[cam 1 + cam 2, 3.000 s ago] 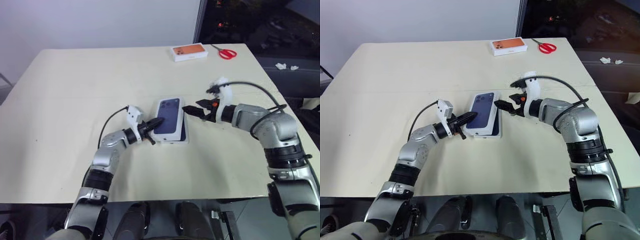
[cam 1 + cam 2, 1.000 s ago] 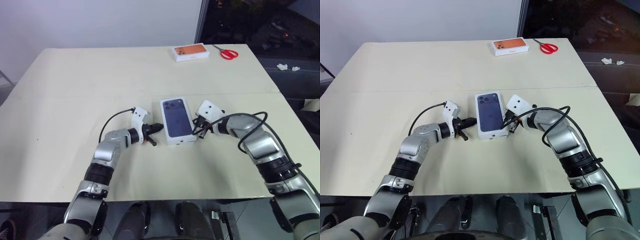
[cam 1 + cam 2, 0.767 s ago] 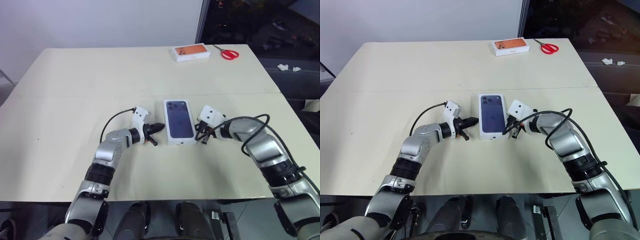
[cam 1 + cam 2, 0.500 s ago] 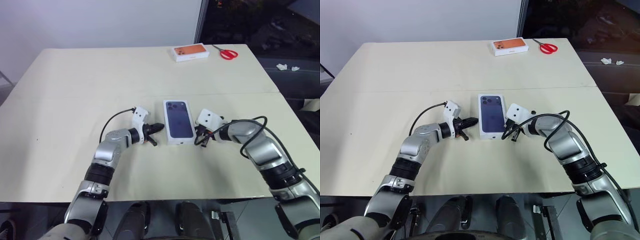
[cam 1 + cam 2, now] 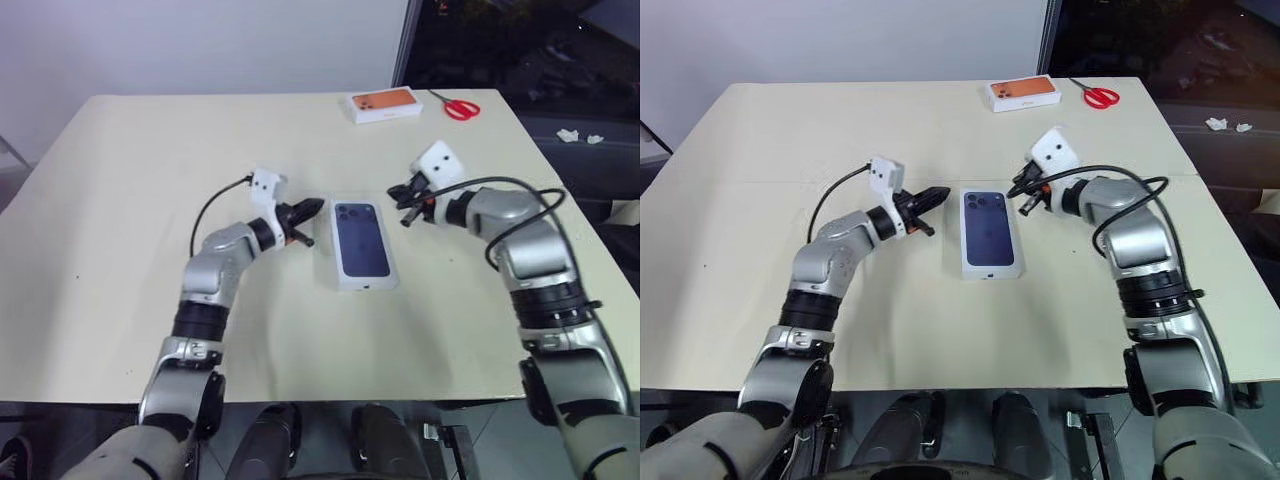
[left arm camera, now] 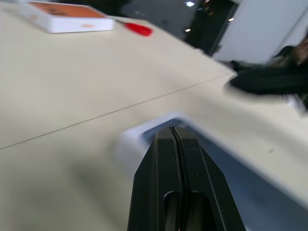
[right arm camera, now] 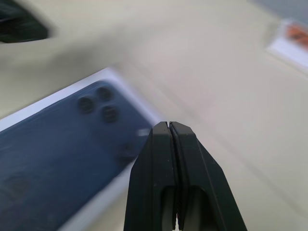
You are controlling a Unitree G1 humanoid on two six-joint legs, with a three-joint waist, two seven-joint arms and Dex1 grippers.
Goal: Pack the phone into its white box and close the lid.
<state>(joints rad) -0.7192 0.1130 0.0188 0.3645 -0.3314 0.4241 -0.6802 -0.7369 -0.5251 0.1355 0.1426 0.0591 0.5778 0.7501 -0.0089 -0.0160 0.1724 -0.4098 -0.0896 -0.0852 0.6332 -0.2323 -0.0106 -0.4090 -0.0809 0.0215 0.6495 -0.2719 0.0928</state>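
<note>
On beige table (image 5: pixel 760 300), centre: shallow white cardboard box (image 5: pixel 989 270) bearing dark navy image, apparently lidded; task near complete. Left gripper (image 5: pixel 938 195) at nine o'clock, right gripper (image 5: pixel 1018 190) at two o'clock; fingers pressed together, empty.

Cream table (image 5: pixel 120 300) is spreading wide, a thin seam running across its middle. White box printed with an orange phone (image 5: pixel 381 104) is lying flat near the far edge. Red-handled scissors (image 5: pixel 456 105) are lying just beside it, apart, toward the far right corner. Crumpled white scraps (image 5: pixel 578 135) are lying off the table, right.
</note>
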